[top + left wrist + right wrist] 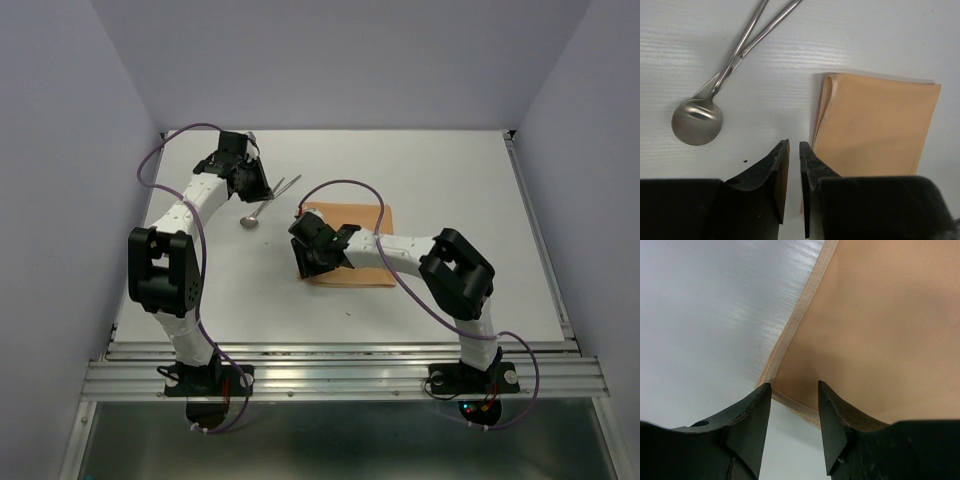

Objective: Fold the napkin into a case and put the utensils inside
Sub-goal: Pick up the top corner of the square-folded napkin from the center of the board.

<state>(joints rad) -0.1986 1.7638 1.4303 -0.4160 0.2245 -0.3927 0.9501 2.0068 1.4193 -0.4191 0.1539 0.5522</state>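
The peach-orange napkin lies folded into a layered rectangle at the table's middle. It also shows in the left wrist view and in the right wrist view. My right gripper is open, and in its wrist view the jaws stand on either side of the napkin's near-left corner. The spoon lies left of the napkin, its bowl facing up. A second utensil's handle crosses the spoon's handle. My left gripper hovers near the utensils; in its wrist view the jaws are almost together and empty.
White table with grey walls on three sides. A metal rail runs along the near edge at the arm bases.
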